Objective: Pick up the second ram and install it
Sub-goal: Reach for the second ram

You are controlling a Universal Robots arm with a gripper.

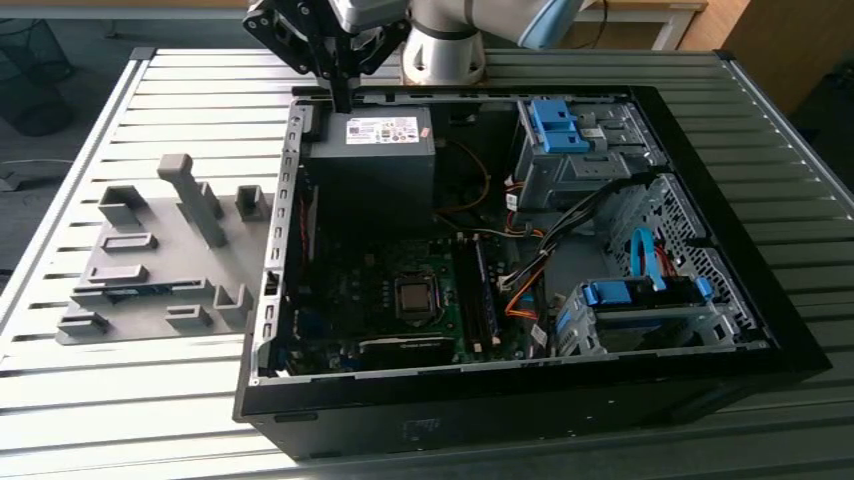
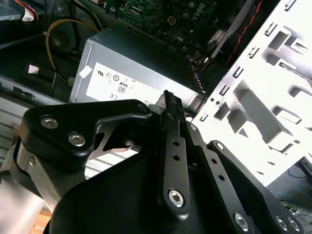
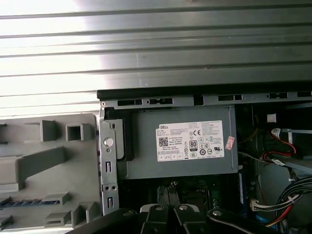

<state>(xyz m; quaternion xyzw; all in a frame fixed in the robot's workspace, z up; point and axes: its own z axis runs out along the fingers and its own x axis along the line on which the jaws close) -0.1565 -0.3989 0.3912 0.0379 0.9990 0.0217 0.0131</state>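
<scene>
The second ram (image 1: 139, 291) is a thin blue-green stick lying flat in a slot of the grey fixture plate (image 1: 147, 250), on the exterior view's left of the open computer case (image 1: 534, 230). In the first wrist view the second ram (image 3: 29, 201) lies low in the fixture plate (image 3: 48, 161). My gripper (image 1: 344, 98) hangs over the case's far edge by the power supply (image 1: 376, 150), well away from the stick. Its black fingers (image 2: 169, 100) are shut with nothing between them. A darker memory stick (image 1: 478, 298) stands in the motherboard.
The case's metal side wall (image 1: 283, 230) stands between the fixture plate and the motherboard (image 1: 400, 300). Loose cables (image 1: 534, 270) and blue drive cages (image 1: 641, 300) crowd the exterior view's right of the case. Everything rests on a slatted metal table (image 1: 80, 130).
</scene>
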